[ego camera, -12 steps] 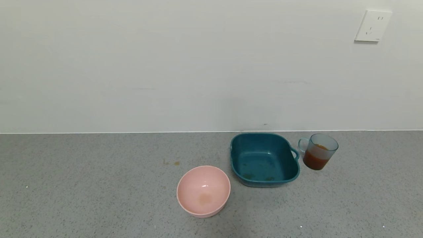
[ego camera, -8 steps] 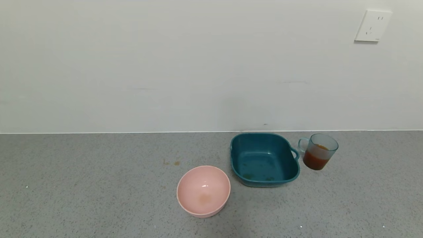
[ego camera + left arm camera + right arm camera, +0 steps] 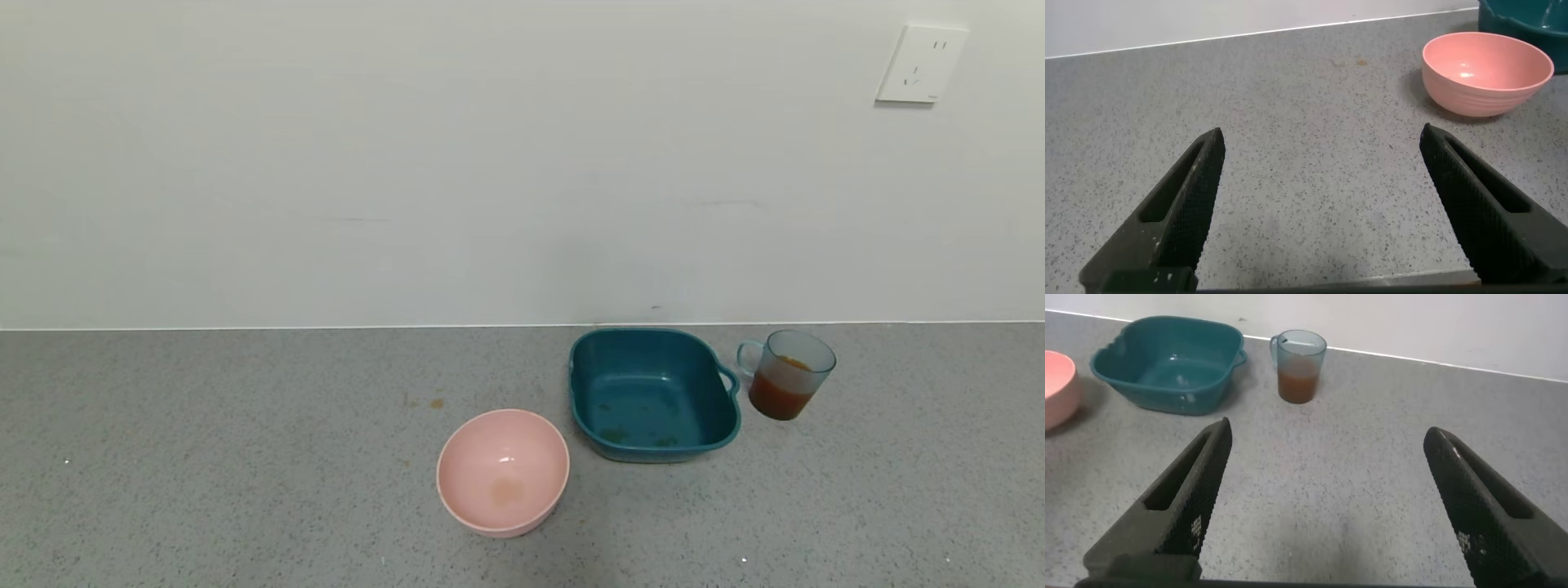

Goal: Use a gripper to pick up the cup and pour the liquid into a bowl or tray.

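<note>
The translucent blue-grey cup [image 3: 785, 374] stands upright on the grey counter, right of the teal basin [image 3: 653, 392], its handle toward the basin. Reddish-brown liquid [image 3: 778, 397] fills its lower half. The cup [image 3: 1299, 364], its liquid [image 3: 1297, 384] and the basin [image 3: 1167, 363] also show in the right wrist view. My right gripper [image 3: 1327, 437] is open and empty, well short of the cup. My left gripper [image 3: 1321, 139] is open and empty over bare counter. Neither gripper shows in the head view.
A round pink bowl [image 3: 502, 471] sits in front and left of the basin; it also shows in the left wrist view [image 3: 1486, 72]. A white wall backs the counter, with a socket [image 3: 921, 64] at upper right. Small brown stains [image 3: 424, 403] mark the counter.
</note>
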